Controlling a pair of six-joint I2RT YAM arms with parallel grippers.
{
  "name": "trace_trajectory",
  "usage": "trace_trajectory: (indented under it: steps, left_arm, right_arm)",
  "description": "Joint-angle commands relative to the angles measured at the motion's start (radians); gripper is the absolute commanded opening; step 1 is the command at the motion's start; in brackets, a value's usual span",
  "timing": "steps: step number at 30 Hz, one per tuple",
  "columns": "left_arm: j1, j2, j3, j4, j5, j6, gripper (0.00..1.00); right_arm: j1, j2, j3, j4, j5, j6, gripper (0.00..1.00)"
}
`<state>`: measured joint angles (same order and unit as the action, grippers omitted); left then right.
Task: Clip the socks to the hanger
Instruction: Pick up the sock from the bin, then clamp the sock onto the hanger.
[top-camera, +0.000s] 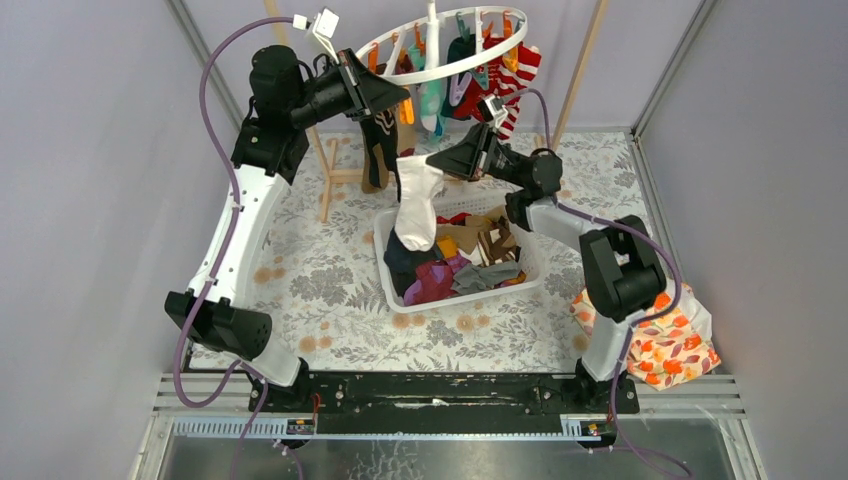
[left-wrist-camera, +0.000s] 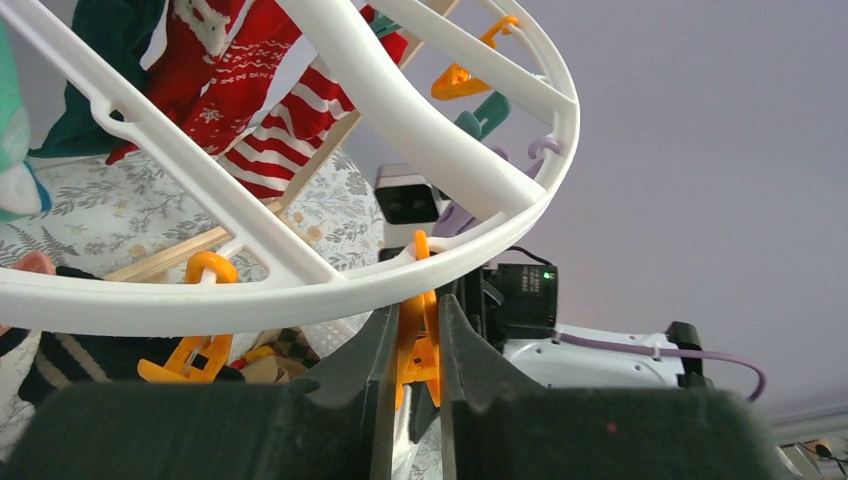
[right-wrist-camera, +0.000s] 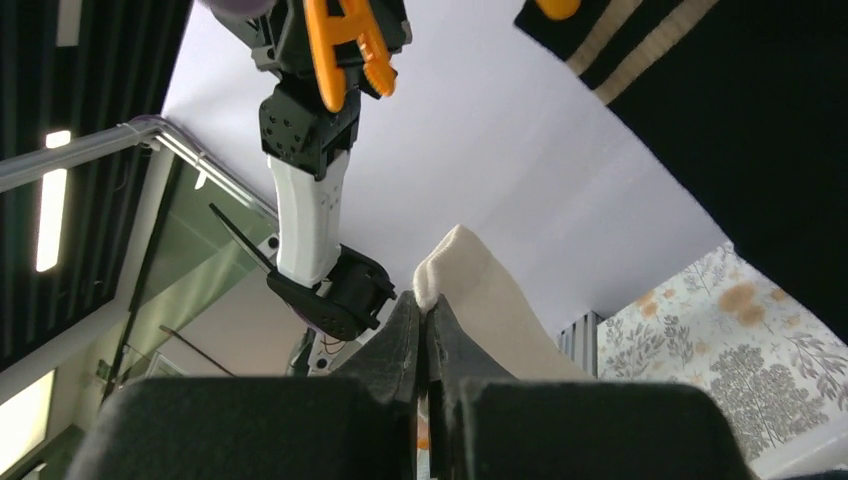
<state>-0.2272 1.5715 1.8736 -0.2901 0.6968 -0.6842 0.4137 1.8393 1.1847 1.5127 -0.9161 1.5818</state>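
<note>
**Left pincer (top-camera: 393, 97) clenched on an orange clip (left-wrist-camera: 418, 345) of the hanger (top-camera: 440, 72); right pincer (top-camera: 437, 166) clamped on a white sock (top-camera: 418, 205).**

Top view: the white sock hangs from the right pincer's tips with its long axis vertical. Its upper end is pinched and its lower end points down into the basket (top-camera: 400, 300) just below, where the other socks (top-camera: 455, 268) lie. The hanger's ring lies roughly level, above and beyond both pincers. Left wrist view: the fingers (left-wrist-camera: 372, 355) squeeze the clip, which hangs upright from the ring's rim directly above the tips. Right wrist view: the jaws are pressed together on the sock's edge, and the sock rises just past the tips, slanting right. The orange clip sits ahead, up and to the left.
</note>
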Motion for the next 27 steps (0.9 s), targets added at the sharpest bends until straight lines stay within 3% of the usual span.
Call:
trace_trajectory:
  steps: [1,12,27]
  left_arm:
    - [-0.003,-0.019,-0.01,0.104,0.086,-0.039,0.0]
    - [0.0,-0.011,-0.018,0.124,0.118,-0.044,0.0]
    - [0.023,-0.012,-0.026,0.129,0.146,-0.026,0.0]
  right_arm:
    - [0.016,0.053,0.129,0.198,0.023,0.081,0.0]
    - [0.03,0.215,0.42,0.198,-0.007,0.196,0.0]
    - [0.028,0.277,0.57,0.202,-0.067,0.248,0.0]
